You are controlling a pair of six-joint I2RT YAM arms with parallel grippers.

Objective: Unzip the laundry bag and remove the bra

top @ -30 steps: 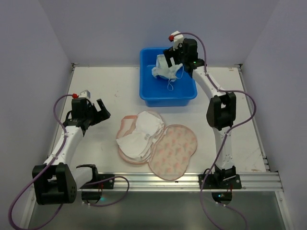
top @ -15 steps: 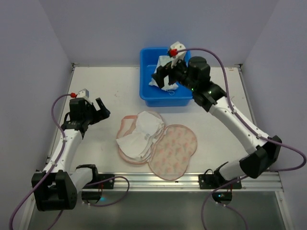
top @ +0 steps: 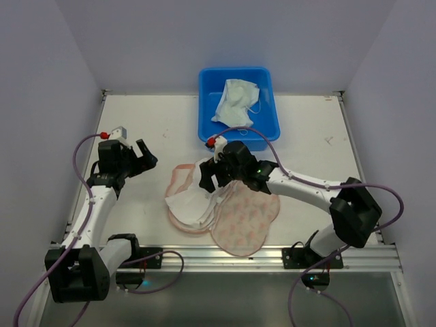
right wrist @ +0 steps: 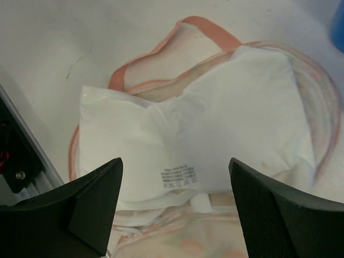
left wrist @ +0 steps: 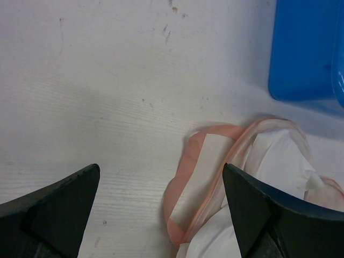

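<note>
I see the bra lying crumpled inside the blue tub. The laundry bag lies unzipped and open on the bench, just in front of the tub, on the side nearer my arms. A white cloth lies on it. My right fingers hang over the bag, spread wide and holding nothing. My left fingers are spread wide too and empty, off to the tub's left, near the bag's pink edge.
</note>
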